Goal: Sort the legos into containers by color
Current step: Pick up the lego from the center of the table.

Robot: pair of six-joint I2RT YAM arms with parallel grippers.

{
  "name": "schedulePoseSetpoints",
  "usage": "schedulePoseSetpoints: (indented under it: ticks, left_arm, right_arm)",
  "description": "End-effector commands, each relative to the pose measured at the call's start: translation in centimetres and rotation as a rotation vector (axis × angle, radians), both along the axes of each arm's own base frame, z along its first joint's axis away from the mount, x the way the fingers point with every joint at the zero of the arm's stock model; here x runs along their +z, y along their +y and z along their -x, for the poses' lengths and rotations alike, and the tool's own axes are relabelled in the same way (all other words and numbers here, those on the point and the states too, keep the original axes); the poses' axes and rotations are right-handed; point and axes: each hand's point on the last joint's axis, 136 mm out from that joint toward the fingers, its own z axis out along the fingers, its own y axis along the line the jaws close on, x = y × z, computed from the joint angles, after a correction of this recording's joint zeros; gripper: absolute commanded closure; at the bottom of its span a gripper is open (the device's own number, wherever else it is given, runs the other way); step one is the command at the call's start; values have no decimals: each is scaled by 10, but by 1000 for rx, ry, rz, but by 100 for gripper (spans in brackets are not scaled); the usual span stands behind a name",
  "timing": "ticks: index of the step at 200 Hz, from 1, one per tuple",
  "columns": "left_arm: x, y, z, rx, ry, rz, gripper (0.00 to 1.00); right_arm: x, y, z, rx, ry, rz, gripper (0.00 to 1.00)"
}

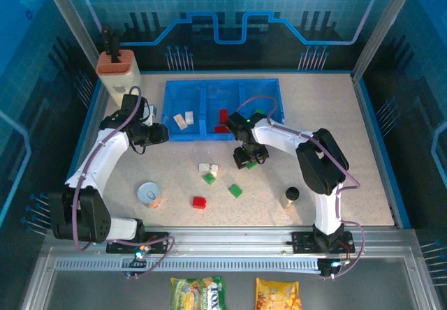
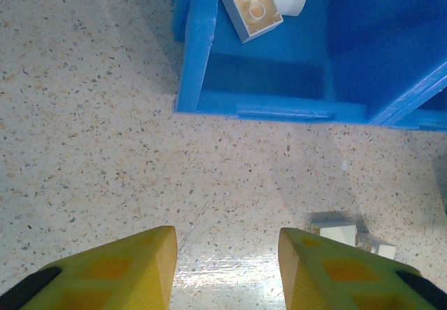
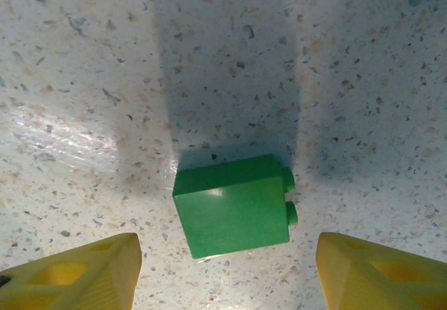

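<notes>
The blue tray [image 1: 222, 85] lies at the back with three side-by-side containers. White legos [image 1: 184, 119] lie in the left one, red [image 1: 223, 118] in the middle, green [image 1: 260, 114] in the right. On the table lie loose legos: white [image 1: 207, 167], green [image 1: 209, 178], green [image 1: 235, 190] and red [image 1: 200, 202]. My right gripper [image 3: 227, 244] is open and low over a green lego [image 3: 234, 205], its fingers either side of the brick's near edge without touching. My left gripper [image 2: 227, 237] is open and empty, in front of the tray's left corner [image 2: 202, 79], where a cream lego [image 2: 250, 3] shows inside.
A round tin can [image 1: 148, 193] stands front left and a small dark-capped bottle [image 1: 291, 196] front right. A beige block with an orange top [image 1: 117, 69] is at the back left. White bricks [image 2: 346, 232] lie just right of my left fingers.
</notes>
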Motion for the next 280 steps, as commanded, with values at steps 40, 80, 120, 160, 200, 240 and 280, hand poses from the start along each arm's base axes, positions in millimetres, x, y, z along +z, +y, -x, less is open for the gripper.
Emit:
schedulePoseSetpoints:
  ticks: [40,80,120,160,200,240,280]
  left_arm:
    - [0,0,1,-11,-7,13,57]
    - [0,1,1,-9,-6,8,57]
    - [0,1,1,-9,-7,7,57]
    - [0,1,1,-11,-8,9,57]
    - [1,0,1,-13,-9,11,57]
    - [2,-1,2,-14,-11,14,57]
    - [3,-2,2,-17,-17,20,57]
  right_arm:
    - [-10,-4,-4,-1,13,-51,35]
    - [-21,-6,-4,-2,29,-39,38]
    - [-28,-8,-3,1,41,-25,39]
    - [-31,-8,-3,3,49,-20,43]
    - [-28,-8,-3,2,46,-18,50]
    - [-16,-7,-4,-3,24,-34,56]
    - [9,-6,-5,-15,-13,-67,58]
